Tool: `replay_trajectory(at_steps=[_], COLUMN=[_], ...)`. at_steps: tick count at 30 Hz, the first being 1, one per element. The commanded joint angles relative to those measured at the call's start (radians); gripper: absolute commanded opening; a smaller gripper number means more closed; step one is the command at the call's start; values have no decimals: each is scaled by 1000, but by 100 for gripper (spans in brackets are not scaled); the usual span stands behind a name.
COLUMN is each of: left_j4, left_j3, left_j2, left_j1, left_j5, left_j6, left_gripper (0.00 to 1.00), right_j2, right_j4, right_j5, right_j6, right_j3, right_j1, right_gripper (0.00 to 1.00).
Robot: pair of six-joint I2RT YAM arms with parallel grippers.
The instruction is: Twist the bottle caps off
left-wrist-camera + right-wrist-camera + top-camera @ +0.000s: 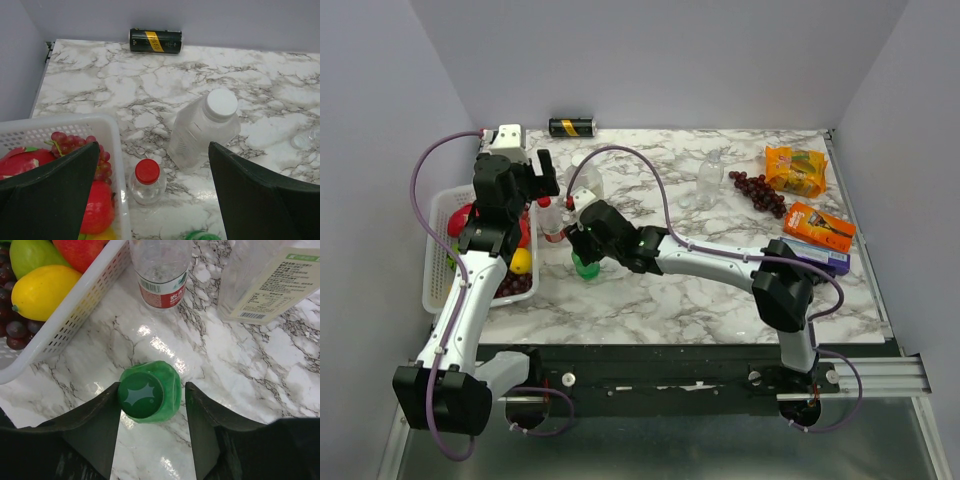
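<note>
Currently small green bottle (150,397) upright, capped, near left edge of worktop (720,290), near white basket (75,310). Right gripper (152,390) straddles cap, not yet clamped: one finger touching, other just beside. Red-labelled bottle (146,181) and larger clear bottle (202,130) just beyond, capped, below wide-open left gripper (153,150). Second larger bottle (710,178) toward far edge.

Bright, even light from overhead, soft faint shadows, sharp focus in all views, with white glare patches on the glossy table (161,347) at twelve o'clock of the green bottle (149,392).
</note>
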Motion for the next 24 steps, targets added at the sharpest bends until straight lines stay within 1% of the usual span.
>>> replay_trajectory(at_steps=[1, 2, 3, 5, 6, 7, 8, 10, 11, 12, 14, 15, 16, 17, 18, 19, 21, 22, 23, 24], left_j4=[-3, -3, -3, -3, -5, -5, -5, -2, 4, 12, 31, 34, 38, 40, 43, 69, 104, 127, 130, 130], left_j3=[17, 17, 17, 19, 19, 19, 19, 19, 16, 13, 2, 2, 3, 11, 11, 10, -12, -18, -24, -24], left_j2=[-5, -4, -1, 1, 2, 2, 2, -1, -5, -17, -30, -42, -44, -47, -53, -59, -77, -82, -82, -77], left_j1=[7, 7, 7, 7, 7, 7, 7, 7, 7, 7, 7, 3, 1, -5, -14, -40, -83, -142, -175, -206], left_j5=[2, 4, 7, 16, 21, 30, 36, 56, 68, 103, 148, 173, 197, 223, 293, 327, 395, 459, 495, 537], left_j6=[-6, -6, -9, -7, -7, -7, -7, -7, -7, -7, -21, -27, -32, -39, -42, -41, -20, -3, 26, 71], left_gripper=[99, 99, 99, 99, 99, 99, 99, 99, 99, 99, 99, 99, 99, 99, 99, 99, 99, 99, 99, 99], right_j2=[44, 47, 52, 56, 52, 46, 21, -23, -51, -125, -213, -300, -353, -396, -437, -529, -614, -651, -724, -753], right_j4=[-10, -12, -10, -9, -10, -12, -13, -18, -21, -21, -23, -23, -21, -21, -24, -26, -29, -32, -39, -41], right_j5=[32, 37, 37, 32, 34, 46, 55, 89, 101, 112, 103, 80, 27, 5, -15, -64, -124, -195, -217, -274], right_j6=[1, -2, -5, -10, -10, -8, -7, -2, 0, 9, 27, 48, 58, 65, 81, 85, 95, 98, 101, 104], right_j3=[54, 60, 63, 71, 71, 65, 42, 0, -62, -98, -180, -260, -306, -345, -418, -449, -504, -542, -563, -576], right_j1=[7, 7, 7, 7, 7, 7, 7, 6, 6, 4, -14, -25, -57, -74, -92, -134, -181, -236, -266, -299], right_gripper=[54, 52, 43, 31, 16, 12, 11, 6, 4, 1, 1, 1, 1, 1, 1, 1, 1, 1, 1, 1])
